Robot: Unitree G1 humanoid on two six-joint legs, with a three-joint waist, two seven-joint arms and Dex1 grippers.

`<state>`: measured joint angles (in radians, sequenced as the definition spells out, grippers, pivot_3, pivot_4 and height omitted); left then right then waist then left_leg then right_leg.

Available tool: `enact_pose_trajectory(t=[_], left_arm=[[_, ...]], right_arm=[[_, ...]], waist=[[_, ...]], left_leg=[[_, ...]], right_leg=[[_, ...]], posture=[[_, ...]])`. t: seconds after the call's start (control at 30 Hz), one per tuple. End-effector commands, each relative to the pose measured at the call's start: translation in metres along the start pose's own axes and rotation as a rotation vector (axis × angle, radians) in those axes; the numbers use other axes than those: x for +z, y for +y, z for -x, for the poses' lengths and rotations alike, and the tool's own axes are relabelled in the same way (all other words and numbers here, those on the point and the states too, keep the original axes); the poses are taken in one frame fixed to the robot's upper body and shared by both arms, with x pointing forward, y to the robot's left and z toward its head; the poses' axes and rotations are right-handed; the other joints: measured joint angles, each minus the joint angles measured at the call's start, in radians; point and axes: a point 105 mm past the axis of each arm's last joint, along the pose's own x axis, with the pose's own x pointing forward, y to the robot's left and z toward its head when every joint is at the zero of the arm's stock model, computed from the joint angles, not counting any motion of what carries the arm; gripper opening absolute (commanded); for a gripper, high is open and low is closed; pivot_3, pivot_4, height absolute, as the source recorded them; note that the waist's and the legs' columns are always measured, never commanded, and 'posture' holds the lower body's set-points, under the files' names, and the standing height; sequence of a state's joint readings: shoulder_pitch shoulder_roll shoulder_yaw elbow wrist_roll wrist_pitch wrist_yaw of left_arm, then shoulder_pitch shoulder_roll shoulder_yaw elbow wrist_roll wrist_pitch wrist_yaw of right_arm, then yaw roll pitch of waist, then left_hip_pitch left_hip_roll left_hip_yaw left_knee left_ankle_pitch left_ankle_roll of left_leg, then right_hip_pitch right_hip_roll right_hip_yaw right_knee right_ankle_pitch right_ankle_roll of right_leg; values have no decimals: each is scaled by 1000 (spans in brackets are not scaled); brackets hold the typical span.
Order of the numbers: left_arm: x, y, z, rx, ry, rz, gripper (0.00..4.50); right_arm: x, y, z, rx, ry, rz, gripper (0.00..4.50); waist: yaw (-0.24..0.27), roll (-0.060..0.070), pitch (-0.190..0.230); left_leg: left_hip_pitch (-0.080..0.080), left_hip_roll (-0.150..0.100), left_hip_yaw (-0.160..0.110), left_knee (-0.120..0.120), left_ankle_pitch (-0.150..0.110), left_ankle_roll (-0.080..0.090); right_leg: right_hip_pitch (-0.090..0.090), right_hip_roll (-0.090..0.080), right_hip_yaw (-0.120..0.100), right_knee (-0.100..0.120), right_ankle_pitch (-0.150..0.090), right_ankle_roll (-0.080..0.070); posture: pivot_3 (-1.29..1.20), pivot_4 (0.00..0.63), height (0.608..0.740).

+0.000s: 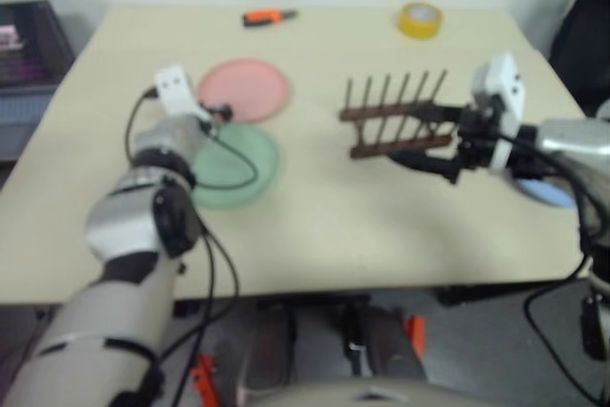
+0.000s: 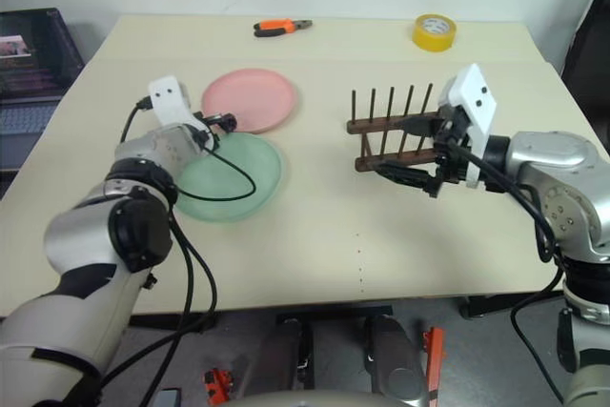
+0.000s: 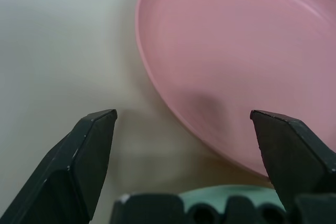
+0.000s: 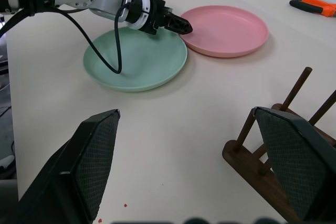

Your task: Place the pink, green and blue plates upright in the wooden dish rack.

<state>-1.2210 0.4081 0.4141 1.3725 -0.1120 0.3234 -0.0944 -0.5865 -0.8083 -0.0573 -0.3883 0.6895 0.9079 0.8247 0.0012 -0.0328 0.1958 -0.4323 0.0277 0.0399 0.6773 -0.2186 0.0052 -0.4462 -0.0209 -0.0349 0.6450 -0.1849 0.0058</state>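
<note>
pink plate (image 2: pixel 250 100): flat on the counter (image 2: pixel 315 235), back-left, its near rim just overlapping or touching the green one. Looks like the first target.
green plate (image 2: pixel 233 176): flat too, right in front of the pink one, partly under the left arm's cable.
blue plate (image 1: pixel 543 193): just a sliver of it at the right edge of the counter, mostly hidden behind the right arm.
wooden dish rack (image 2: pixel 391 131): middle-right, no plates in it, pegs up.
left claw (image 4: pixel 176 23): jaws spread wide, nothing held, hovering low over the seam where pink meets green; from the wrist view the pink rim sits between the two tips.
right claw (image 2: pixel 419 154): also wide open and empty, parked just in front of the rack's right end.
step in hand: I'd say lining up on the pink plate's near rim.
how to do it well: get one finger under the lip and one on top, pinch the pink rim alone, and keep clear of the green edge so it doesn't get dragged.
watch out: shallow matte plastic probably slides on the counter if nudged sideways.
</note>
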Motion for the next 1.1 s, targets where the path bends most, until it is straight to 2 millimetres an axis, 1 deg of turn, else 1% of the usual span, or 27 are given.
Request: enact_pose_trajectory(t=[0.03, 0.27, 0.37, 0.43, 0.47, 0.5, 0.57, 0.67, 0.7, 0.73, 1.0, 1.1], left_arm=[[8, -5, 0, 2, -31, 14, 4500], [9, -17, -1, -12, -36, 12, 4500], [11, -21, -1, -15, -42, 8, 3952], [13, -25, 0, -23, -47, -1, 3260], [14, -26, 0, -26, -48, -3, 2835], [14, -27, 0, -28, -50, -3, 2532], [15, -26, 0, -25, -53, 0, 1713], [16, -25, 0, -22, -54, 2, 622], [16, -25, 0, -22, -55, 3, 272], [16, -25, 0, -22, -56, 5, 29], [24, -22, 2, -24, -77, 3, 29], [38, -30, 5, -57, -112, -37, 29]], right_arm=[[12, 2, 6, -14, -25, 49, 4466], [11, 4, 9, -25, -22, 49, 4466], [11, 5, 9, -29, -21, 48, 4500], [11, 5, 9, -32, -21, 47, 4500], [11, 5, 10, -33, -21, 47, 4500], [11, 4, 10, -35, -21, 47, 4500], [10, 4, 10, -36, -21, 47, 4500], [10, 5, 10, -35, -23, 46, 4500], [10, 5, 9, -34, -23, 46, 4500], [10, 5, 9, -34, -24, 46, 4500], [10, 6, 7, -21, -30, 43, 4500], [13, 6, 6, -11, -42, 43, 4500]], waist=[[0, 0, 0], [0, 0, 0], [0, 0, 0], [0, 0, 0], [0, 0, 0], [0, 0, 0], [0, 0, 0], [0, 0, 0], [0, 0, 0], [0, 0, 0], [-1, 0, 0], [-1, 0, 0]], left_leg=[[0, 0, 0, 0, 0, 0], [0, 0, 0, 0, 0, 0], [0, 0, 0, 0, 0, 0], [0, 0, 0, 0, 0, 0], [0, 0, 0, 0, 0, 0], [0, 0, 0, 0, 0, 0], [0, 0, -1, 0, 0, 0], [0, 0, -1, 0, 0, 0], [0, 0, -1, 0, 0, 0], [0, 0, -1, 0, 0, 0], [1, 0, -1, 0, 0, 0], [1, 0, -1, 0, 0, 0]], right_leg=[[0, 0, 0, 0, 0, 0], [0, 0, 0, 0, 0, 0], [0, 0, 0, 0, 0, 0], [0, 0, 0, 0, 0, 0], [0, 0, 0, 0, 0, 0], [0, 0, 0, 0, 0, 0], [0, 0, 0, 0, 0, 0], [0, 0, 0, 0, 0, 0], [0, 0, 0, 0, 0, 0], [0, 0, 0, 0, 0, 0], [1, 0, 0, 0, 0, 0], [1, 0, 0, 0, 0, 0]], posture=[[0, 150, 740], [0, 150, 740], [0, 150, 740], [0, 150, 740], [0, 150, 740], [0, 150, 740], [0, 150, 740], [0, 150, 740], [0, 150, 740], [0, 150, 740], [0, 150, 740], [0, 150, 740]])
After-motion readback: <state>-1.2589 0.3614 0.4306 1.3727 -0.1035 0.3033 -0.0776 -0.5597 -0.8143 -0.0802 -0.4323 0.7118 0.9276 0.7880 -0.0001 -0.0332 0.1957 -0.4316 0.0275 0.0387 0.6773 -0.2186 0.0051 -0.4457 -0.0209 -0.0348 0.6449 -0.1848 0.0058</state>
